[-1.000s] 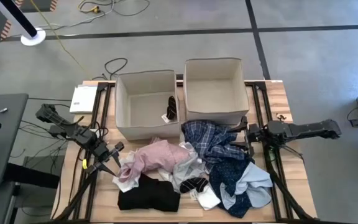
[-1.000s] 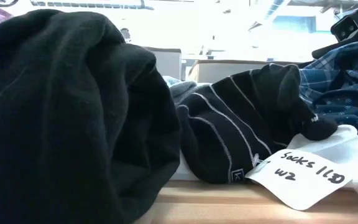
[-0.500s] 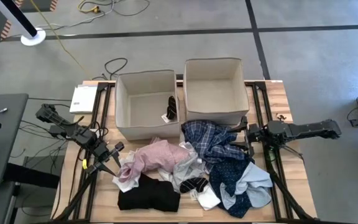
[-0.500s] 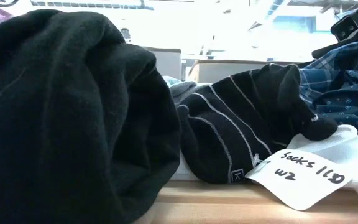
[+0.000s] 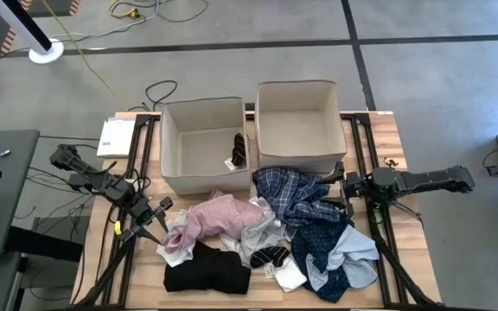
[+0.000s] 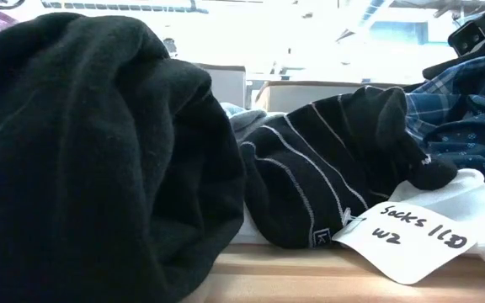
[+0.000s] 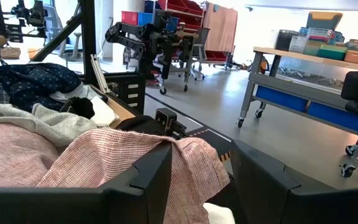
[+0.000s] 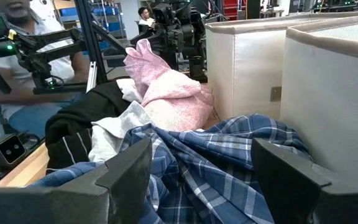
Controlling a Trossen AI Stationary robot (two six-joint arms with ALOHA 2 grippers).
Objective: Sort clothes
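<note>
The clothes lie heaped on the table's near half. Among them are a pink piece (image 5: 219, 216), a black one (image 5: 206, 276), a blue plaid shirt (image 5: 288, 192), a navy dotted piece (image 5: 322, 244), a light blue one (image 5: 354, 259), and a striped black sock (image 6: 310, 189) resting on white cloth. My left gripper (image 5: 159, 221) stands open and level at the heap's left edge, with the pink cloth (image 7: 104, 162) just ahead of its fingers. At the heap's right edge my right gripper (image 5: 341, 187) is open and level, facing the plaid shirt (image 8: 229, 168). My left gripper has the pink cloth's edge (image 7: 194, 165) showing between its fingertips; whether it touches the cloth I cannot tell. My right gripper has the plaid shirt's folds (image 8: 204, 180) lying between and below its fingers; whether they touch I cannot tell.
Two beige fabric boxes (image 5: 201, 142) (image 5: 296, 121) stand side by side at the table's far edge. The left one holds a dark tagged item (image 5: 238, 151). A white booklet (image 5: 116, 136) lies at the far left. A person (image 8: 17, 68) sits beyond the table.
</note>
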